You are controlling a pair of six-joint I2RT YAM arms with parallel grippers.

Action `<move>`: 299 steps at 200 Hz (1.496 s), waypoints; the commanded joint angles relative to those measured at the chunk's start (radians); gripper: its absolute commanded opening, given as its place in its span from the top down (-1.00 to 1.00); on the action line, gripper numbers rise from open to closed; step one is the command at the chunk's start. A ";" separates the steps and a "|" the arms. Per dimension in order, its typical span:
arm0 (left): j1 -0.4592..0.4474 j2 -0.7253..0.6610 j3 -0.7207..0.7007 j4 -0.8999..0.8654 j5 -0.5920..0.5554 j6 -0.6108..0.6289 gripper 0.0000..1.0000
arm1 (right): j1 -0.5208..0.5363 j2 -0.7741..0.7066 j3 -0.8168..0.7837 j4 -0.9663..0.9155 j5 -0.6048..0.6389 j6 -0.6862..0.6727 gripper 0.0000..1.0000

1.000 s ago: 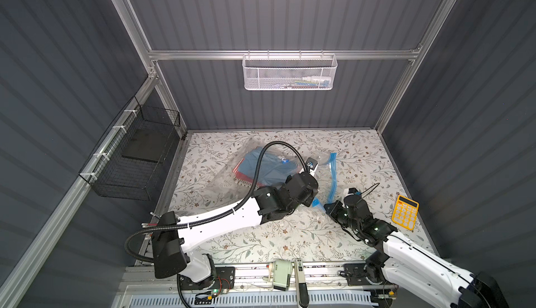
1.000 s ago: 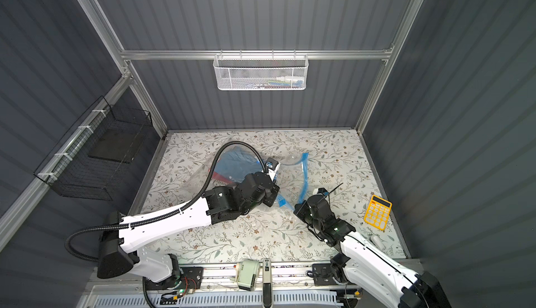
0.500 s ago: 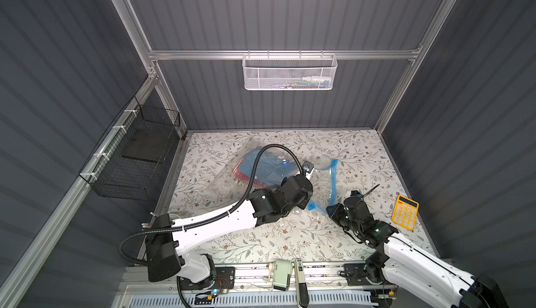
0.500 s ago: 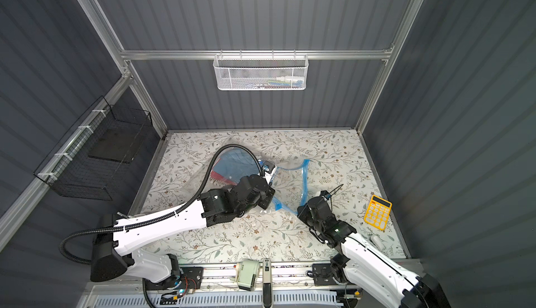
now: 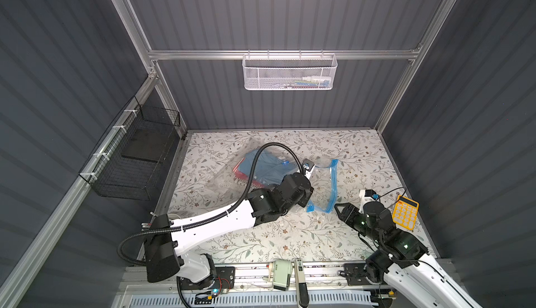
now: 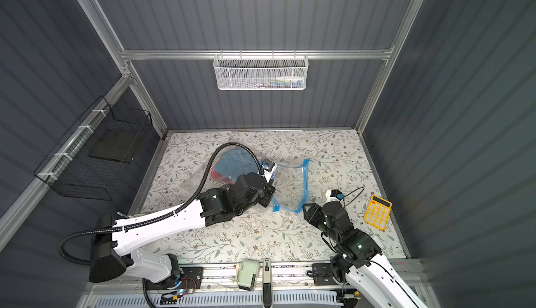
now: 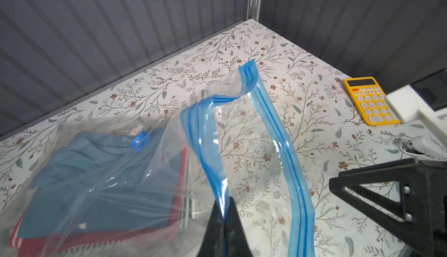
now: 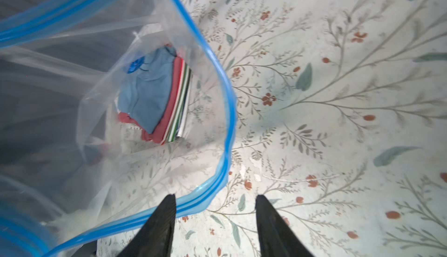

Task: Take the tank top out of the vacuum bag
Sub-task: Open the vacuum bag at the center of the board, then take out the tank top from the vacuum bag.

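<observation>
The vacuum bag (image 5: 320,181) (image 6: 290,187) lies mid-table, clear plastic with its mouth gaping. Inside it, a folded blue ribbed garment (image 7: 96,171) (image 8: 147,98), the tank top by its look, tops a stack of red and striped clothes. The round blue valve cap (image 7: 139,140) (image 8: 134,65) sits above the stack. My left gripper (image 7: 223,217) (image 5: 304,200) is shut on the upper blue zip strip (image 7: 205,146) and holds it off the table. My right gripper (image 8: 215,197) (image 5: 340,209) is open and empty. The lower zip strip (image 8: 225,122) lies on the table beside one of its fingertips.
A yellow calculator (image 5: 405,212) (image 7: 370,100) lies near the right wall, close behind my right arm. A white mesh basket (image 5: 290,73) hangs on the back wall and a black wire basket (image 5: 136,158) on the left wall. The table (image 5: 261,242) has a floral cover.
My right gripper has opened and let go of the lower zip strip, which now rests on the table. My left gripper keeps its hold on the upper strip.
</observation>
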 commanded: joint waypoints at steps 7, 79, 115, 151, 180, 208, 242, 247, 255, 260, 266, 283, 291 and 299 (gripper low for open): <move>0.006 -0.015 -0.008 0.046 0.017 0.023 1.00 | 0.001 0.089 0.039 0.087 -0.135 -0.074 -0.05; 0.006 -0.031 -0.051 0.082 0.050 -0.007 1.00 | 0.000 0.395 0.215 0.317 -0.208 -0.109 -0.01; 0.006 -0.051 -0.084 0.119 0.018 -0.024 1.00 | -0.002 0.542 0.135 0.622 -0.262 -0.068 0.05; 0.006 -0.075 -0.113 0.153 -0.035 -0.048 1.00 | -0.002 0.669 0.048 0.886 -0.276 0.009 0.17; 0.006 -0.074 -0.113 0.154 -0.032 -0.039 1.00 | 0.001 0.763 0.066 0.954 -0.287 0.006 0.24; 0.006 -0.070 -0.126 0.165 -0.026 -0.059 1.00 | 0.005 0.821 0.063 1.012 -0.266 0.040 0.26; 0.005 -0.070 -0.144 0.187 -0.028 -0.069 1.00 | 0.033 0.908 0.048 1.112 -0.266 0.086 0.29; 0.006 -0.066 -0.140 0.185 -0.028 -0.068 1.00 | 0.042 0.917 0.046 1.117 -0.263 0.090 0.29; 0.006 -0.062 -0.134 0.176 -0.031 -0.069 1.00 | 0.055 0.928 0.043 1.131 -0.261 0.096 0.28; 0.006 -0.059 -0.129 0.170 -0.029 -0.068 1.00 | 0.062 0.937 0.041 1.142 -0.260 0.101 0.28; 0.006 -0.057 -0.126 0.166 -0.028 -0.065 1.00 | 0.069 0.948 0.040 1.156 -0.259 0.107 0.28; 0.006 -0.058 -0.124 0.171 -0.024 -0.063 1.00 | 0.074 0.984 0.050 1.189 -0.271 0.123 0.28; 0.006 -0.060 -0.121 0.171 -0.021 -0.061 1.00 | 0.074 0.999 0.063 1.190 -0.276 0.126 0.28; 0.006 -0.061 -0.121 0.171 -0.019 -0.058 1.00 | 0.073 1.016 0.080 1.185 -0.279 0.127 0.28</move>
